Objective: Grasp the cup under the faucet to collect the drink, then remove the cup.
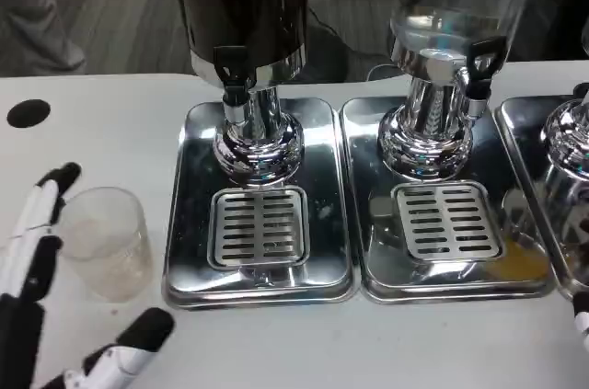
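A clear plastic cup stands upright on the white table, left of the drip tray under the dark dispenser. It looks empty. My left hand is open in the air, higher than the cup, with a gap to the cup. The dark dispenser's black faucet hangs over the slotted grate, which carries nothing. A fingertip of my right hand shows at the lower right edge; its pose is hidden.
A clear dispenser with its own faucet and tray stands to the right. A third chrome base sits at the right edge, with an orange spill near it. A black hole marks the table's far left.
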